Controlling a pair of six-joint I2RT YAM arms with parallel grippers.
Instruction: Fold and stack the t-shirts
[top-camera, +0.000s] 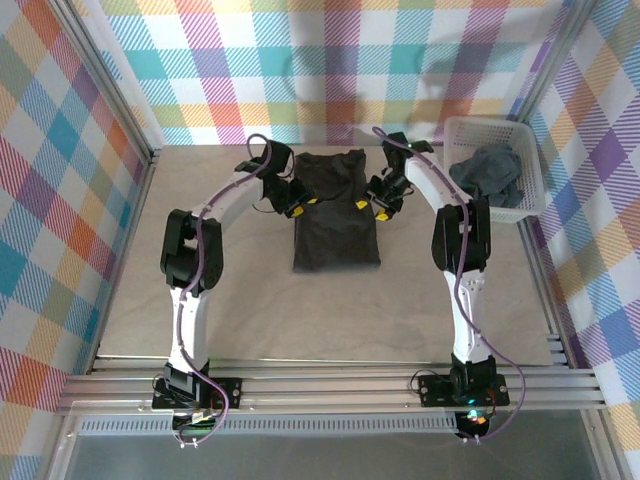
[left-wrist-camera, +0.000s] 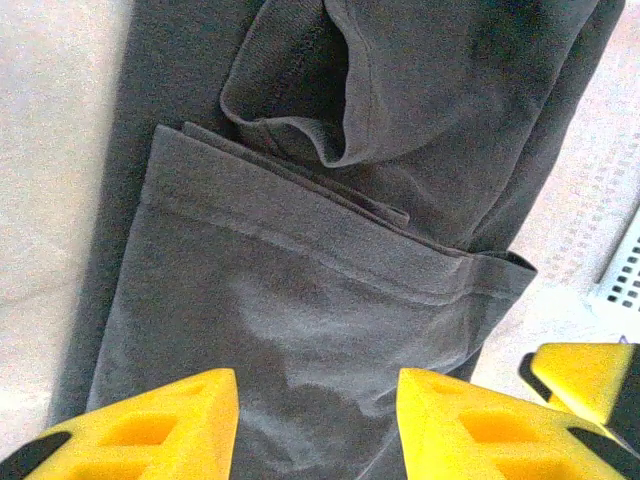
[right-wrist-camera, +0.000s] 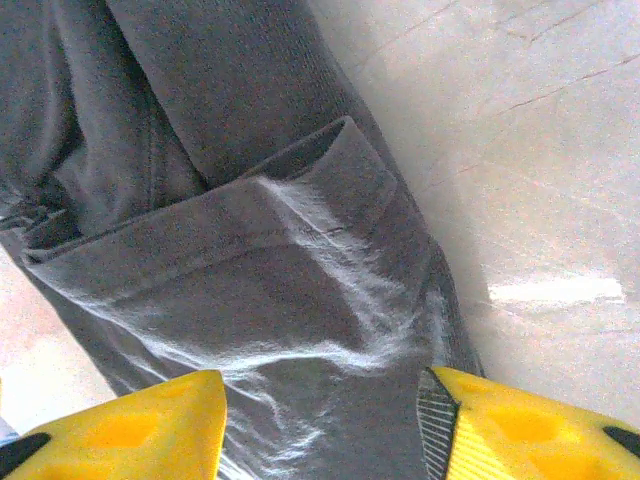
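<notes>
Left wrist, t-shirt (left-wrist-camera: 330, 270) beneath left end effector (left-wrist-camera: 318, 390)

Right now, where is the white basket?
In the top view, the white basket stands at the far right corner of the table, right of the dark t-shirt laid mid-table, with crumpled grey t-shirts inside.

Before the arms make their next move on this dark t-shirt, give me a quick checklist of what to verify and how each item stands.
1. Left fingers apart, gripping nothing: ok.
2. Right fingers apart, gripping nothing: ok.
3. Folded t-shirt lying on the table: ok.
4. Both sleeves turned in over the body: ok.
5. Cloth lying flat: not ok, a hemmed edge curls up beyond the left fingers.
6. Second t-shirt folded: not ok, crumpled in the basket.
</notes>
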